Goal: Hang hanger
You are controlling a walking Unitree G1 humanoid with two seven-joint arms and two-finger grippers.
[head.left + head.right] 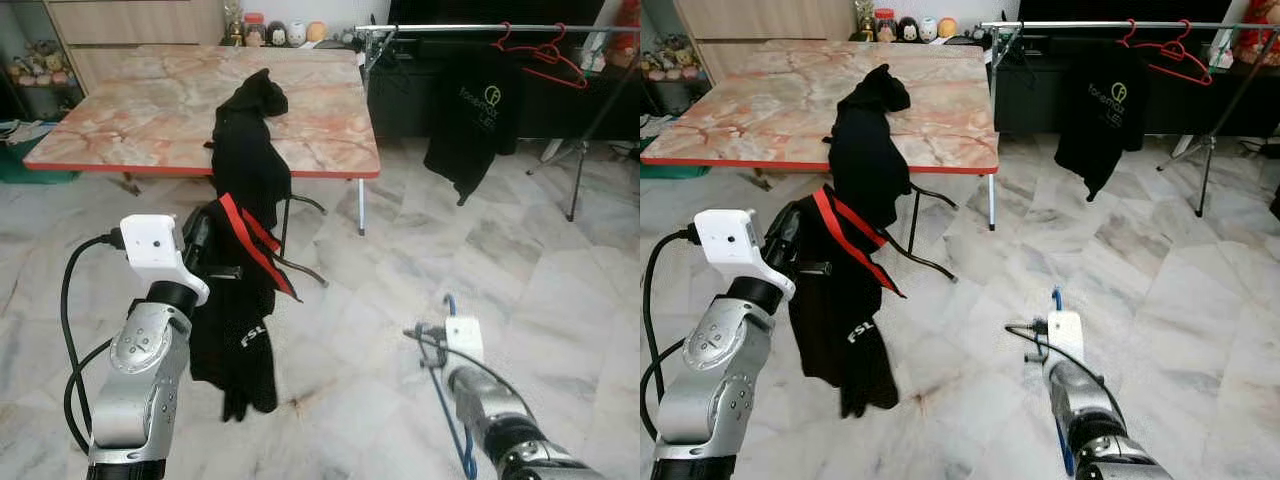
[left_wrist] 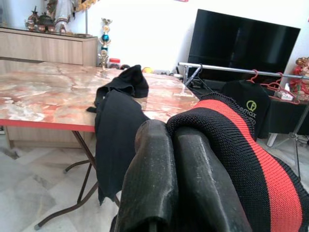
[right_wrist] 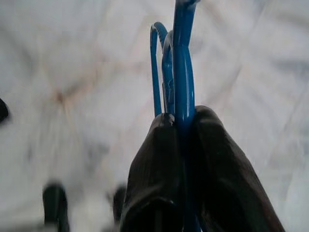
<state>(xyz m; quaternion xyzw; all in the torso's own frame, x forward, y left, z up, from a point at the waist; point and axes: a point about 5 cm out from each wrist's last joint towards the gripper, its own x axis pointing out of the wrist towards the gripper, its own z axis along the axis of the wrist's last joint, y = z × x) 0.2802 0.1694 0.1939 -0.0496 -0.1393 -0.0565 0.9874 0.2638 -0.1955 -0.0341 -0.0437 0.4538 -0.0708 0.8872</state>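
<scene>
A black garment with a red band (image 1: 245, 300) hangs from my left gripper (image 1: 200, 238), whose fingers (image 2: 164, 183) are shut on its knitted collar at my left front. My right gripper (image 3: 181, 140) is shut on a blue hanger (image 3: 178, 63), held low at my right over the marble floor; the blue wire (image 1: 452, 420) runs beside my right wrist. A silver clothes rail (image 1: 480, 28) stands at the back right, with a red hanger (image 1: 548, 55) and a black T-shirt (image 1: 470, 115) on it.
A marble-topped folding table (image 1: 150, 110) with a red edge stands ahead on the left, another black garment (image 1: 250, 150) draped over its front edge. A dark TV cabinet (image 1: 1200, 95) sits behind the rail. Open marble floor (image 1: 480, 270) lies between me and the rail.
</scene>
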